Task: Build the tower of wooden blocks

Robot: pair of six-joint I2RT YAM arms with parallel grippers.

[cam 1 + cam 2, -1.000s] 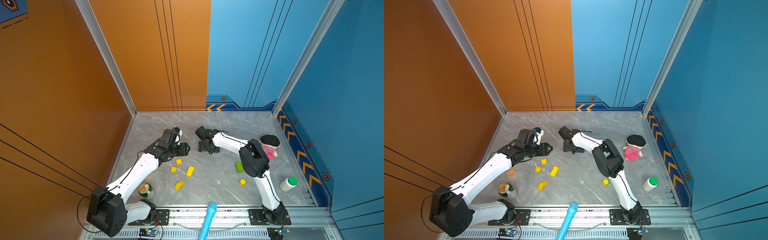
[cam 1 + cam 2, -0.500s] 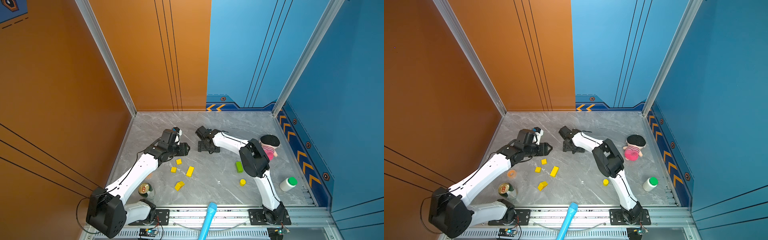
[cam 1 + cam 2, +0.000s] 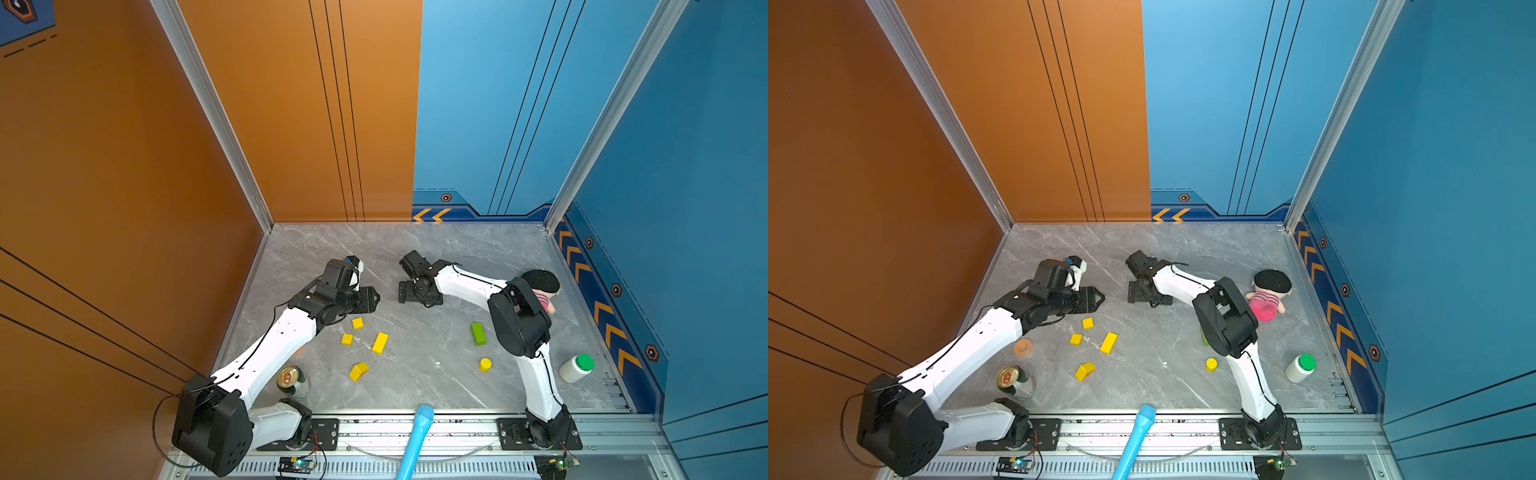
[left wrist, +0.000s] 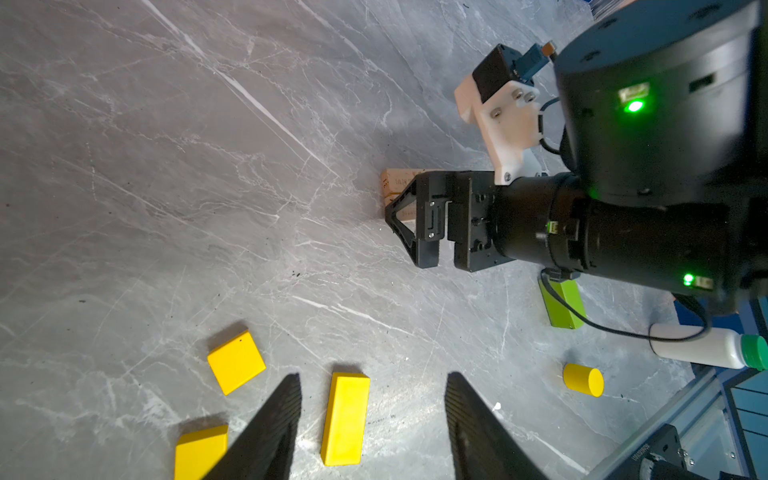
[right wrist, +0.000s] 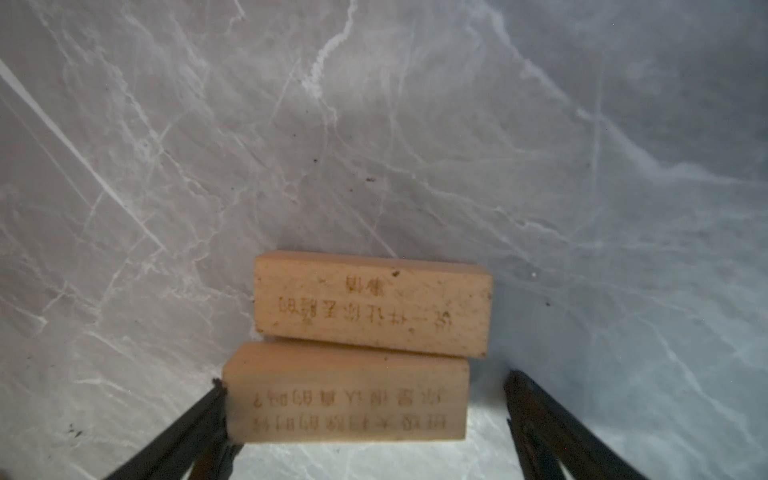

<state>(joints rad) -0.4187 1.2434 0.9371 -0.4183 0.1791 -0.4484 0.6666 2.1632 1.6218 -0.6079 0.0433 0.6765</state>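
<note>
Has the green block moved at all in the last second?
No. The green bar lies at the same spot and angle as before, just behind the yellow cylinder, with the same gap between them.

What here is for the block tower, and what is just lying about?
For the tower: two tan planks, green bar, yellow cubes, yellow bar, yellow cylinder, yellow roof piece.
Lying about: can, bottle, doll, tape roll.

Both top views look down from high above the front rail (image 3: 457, 432) over the whole marble floor (image 3: 415, 249); the left wrist view faces low toward the right gripper (image 4: 395, 214), sharing the tan planks (image 4: 399, 183) with the close right wrist view
</note>
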